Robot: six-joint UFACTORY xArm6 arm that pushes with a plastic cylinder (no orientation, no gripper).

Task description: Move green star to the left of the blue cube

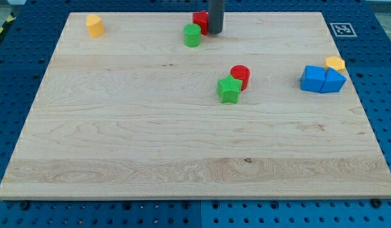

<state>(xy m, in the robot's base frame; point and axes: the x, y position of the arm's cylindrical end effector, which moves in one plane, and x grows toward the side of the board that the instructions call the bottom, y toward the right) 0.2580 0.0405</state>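
The green star (pixel 229 89) lies a little right of the bench's middle, touching a red cylinder (pixel 240 76) at its upper right. The blue cube (pixel 313 78) sits well apart toward the view's right, pressed against a second blue block (pixel 333 81) with a sloped top, and a yellow block (pixel 335 63) rests just behind that pair. My tip (pixel 215 31) stands near the view's top, far from the star, beside a red block (pixel 200 21) and just right of a green cylinder (pixel 192 35). The end effector is a plain rod, holding nothing. A yellow block (pixel 94 26) sits at the top left. The wooden bench (pixel 151 139) rests on a blue perforated surface (pixel 385 95).
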